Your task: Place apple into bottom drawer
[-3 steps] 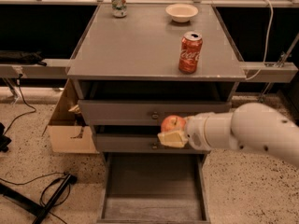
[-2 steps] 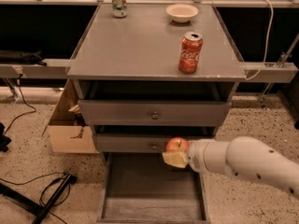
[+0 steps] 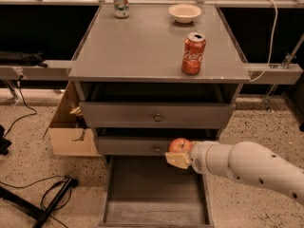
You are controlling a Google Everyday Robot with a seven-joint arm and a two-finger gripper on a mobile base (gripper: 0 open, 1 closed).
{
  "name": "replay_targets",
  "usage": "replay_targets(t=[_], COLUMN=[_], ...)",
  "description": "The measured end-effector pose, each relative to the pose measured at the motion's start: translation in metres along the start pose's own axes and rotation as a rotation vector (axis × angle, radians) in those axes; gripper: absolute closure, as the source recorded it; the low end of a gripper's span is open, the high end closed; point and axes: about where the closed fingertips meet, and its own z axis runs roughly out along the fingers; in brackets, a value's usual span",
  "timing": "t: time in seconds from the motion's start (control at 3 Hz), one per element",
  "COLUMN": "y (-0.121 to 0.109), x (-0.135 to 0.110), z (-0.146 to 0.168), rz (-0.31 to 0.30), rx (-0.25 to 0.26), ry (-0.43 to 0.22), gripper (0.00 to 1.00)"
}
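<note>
The orange-red apple [image 3: 179, 145] is held in my gripper [image 3: 178, 155], whose pale fingers [image 3: 176, 160] close under and around it. My white arm reaches in from the right. The apple hangs in front of the middle drawer's face, just above the back part of the bottom drawer [image 3: 154, 213], which is pulled out and shows a bare plank floor.
On the grey cabinet top [image 3: 133, 46] stand a red Coca-Cola can [image 3: 193, 53], a white bowl [image 3: 185, 12] and a silver can [image 3: 120, 2]. A cardboard box [image 3: 71, 134] sits left of the cabinet. Black cables and a stand [image 3: 42, 198] lie on the floor at left.
My gripper with the apple has moved down, from level with the gap between the two upper drawers to just above the open bottom drawer.
</note>
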Motion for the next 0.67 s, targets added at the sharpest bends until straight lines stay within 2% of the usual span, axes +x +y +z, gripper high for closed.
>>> replay_targets(t=[0.33, 0.67], y=[-0.005, -0.044], x=[0.008, 0.032], z=[0.025, 0.07], rz=[-0.017, -0.121], rx=[-0.024, -0.033], ry=[0.023, -0.006], gripper=[1.0, 1.0])
